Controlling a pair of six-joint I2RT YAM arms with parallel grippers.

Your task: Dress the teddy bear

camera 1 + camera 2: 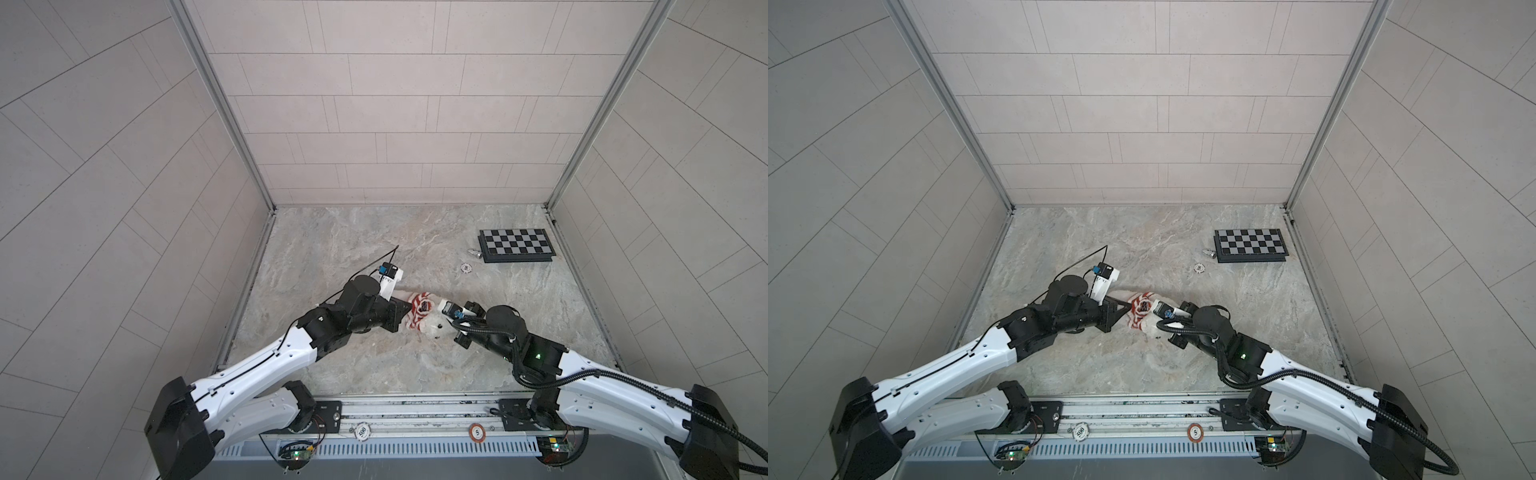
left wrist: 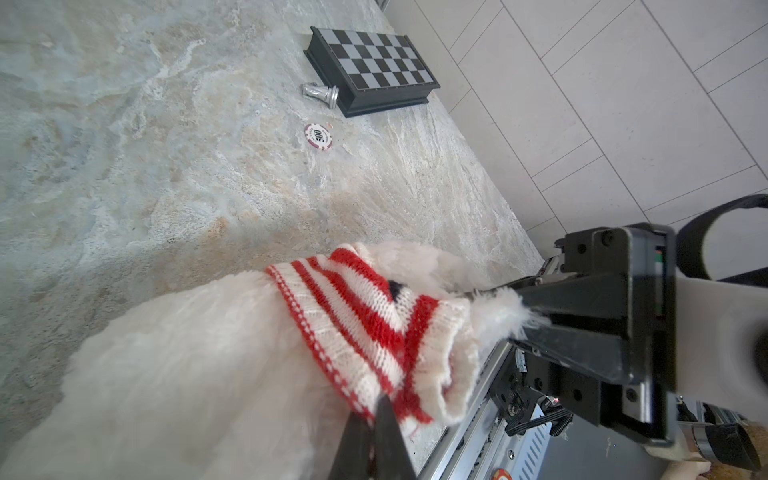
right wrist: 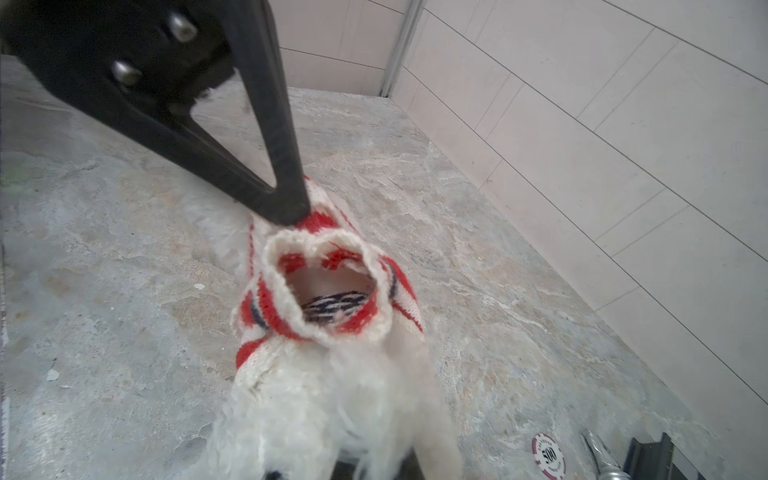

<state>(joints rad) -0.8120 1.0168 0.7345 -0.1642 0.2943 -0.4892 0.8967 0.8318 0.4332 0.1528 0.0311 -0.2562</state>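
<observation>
left gripper [image 3: 291, 210] clamped on sweater [image 2: 353, 316] hem | right gripper [image 2: 494, 303] pinching teddy bear [image 2: 187, 353] fur | sweater bunched round teddy bear | chessboard [image 2: 374, 62] well apart from teddy bear, fyi

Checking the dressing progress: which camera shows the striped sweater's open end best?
The right wrist view: it looks straight into the open end of the sweater, with the teddy bear fur next to it. The left wrist view shows only its striped side. In both top views it is small and far off.
</observation>
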